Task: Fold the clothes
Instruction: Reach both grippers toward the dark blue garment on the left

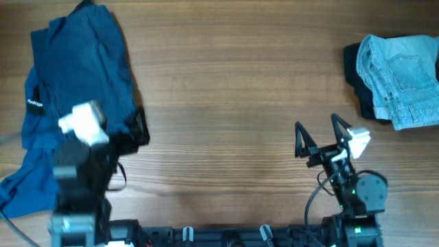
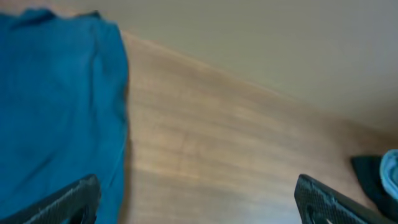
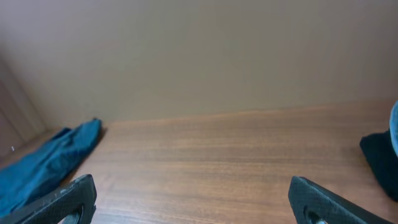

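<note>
A rumpled blue garment (image 1: 75,68) with a small white logo lies spread at the table's left; it also shows in the left wrist view (image 2: 56,106) and the right wrist view (image 3: 43,165). Folded light-blue denim jeans (image 1: 401,75) rest on a dark garment (image 1: 357,68) at the far right. My left gripper (image 1: 139,127) hangs open at the blue garment's right edge, one finger (image 2: 74,199) over the cloth, nothing between the jaws (image 2: 196,185). My right gripper (image 1: 317,128) stands open over bare wood (image 3: 191,186), holding nothing.
The wooden table (image 1: 233,89) stretches between the two piles. Both arm bases sit along the front edge. A plain wall rises behind the table in the wrist views.
</note>
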You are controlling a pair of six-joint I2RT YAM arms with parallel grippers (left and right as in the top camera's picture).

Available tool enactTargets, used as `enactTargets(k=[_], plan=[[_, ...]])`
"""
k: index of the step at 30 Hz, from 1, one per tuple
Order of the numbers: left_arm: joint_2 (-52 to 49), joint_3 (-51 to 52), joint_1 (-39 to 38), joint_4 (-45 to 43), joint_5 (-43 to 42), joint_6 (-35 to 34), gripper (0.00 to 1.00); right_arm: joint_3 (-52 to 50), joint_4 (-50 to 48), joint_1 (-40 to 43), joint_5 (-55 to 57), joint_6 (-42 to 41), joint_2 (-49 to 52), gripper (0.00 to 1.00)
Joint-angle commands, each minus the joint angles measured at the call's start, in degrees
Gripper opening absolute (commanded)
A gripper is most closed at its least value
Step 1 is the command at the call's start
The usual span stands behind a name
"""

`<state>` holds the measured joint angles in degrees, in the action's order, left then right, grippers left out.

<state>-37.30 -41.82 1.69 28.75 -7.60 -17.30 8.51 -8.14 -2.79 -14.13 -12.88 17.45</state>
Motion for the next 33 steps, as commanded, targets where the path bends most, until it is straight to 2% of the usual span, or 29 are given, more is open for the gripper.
enactTargets(k=[1,5,6,12,16,22,25,27,30,33], plan=[[-13.25,-13.2,0.46,6.86,-0.24,5.7,1.0,9.6,1.55,0.24,-3.13,6.86,13.64,1.0],[-23.04,-21.46,0.46,11.34,-0.28,6.67,1.0,21.7,7.8,0.24,-9.2,10.01,30.95,1.0],[-24.96,-22.08,0.46,11.26,-0.31,6.62,1.0,27.12,11.54,0.24,-11.65,9.94,37.86,1.0],[-28.22,-22.05,0.46,12.22,-1.31,6.6,1.0,41.68,21.66,0.24,-20.9,9.88,55.04,1.0],[-30.1,-22.05,0.46,13.73,-2.43,6.64,1.0,42.58,18.43,0.24,-28.33,9.68,58.93,1.0],[-36.83,-22.05,0.46,13.75,-2.4,6.58,1.0,42.58,17.38,-0.11,-27.85,8.79,61.7,0.99],[-42.21,-22.05,0.46,13.77,1.07,2.69,0.99,44.7,19.47,-2.01,-21.79,8.94,61.75,0.99],[-44.83,-22.05,0.46,14.01,2.91,0.24,0.95,47.06,23.04,-4.33,-15.54,9.94,61.92,1.0],[-46.8,-22.05,0.46,14.16,3.43,0.11,0.91,50.07,27.71,-7.54,-6.51,11.19,62.97,1.0],[-49.37,-22.05,0.15,14.14,6.38,0.13,0.88,50.31,28.41,-7.98,-4.11,10.47,64.5,1.0]])
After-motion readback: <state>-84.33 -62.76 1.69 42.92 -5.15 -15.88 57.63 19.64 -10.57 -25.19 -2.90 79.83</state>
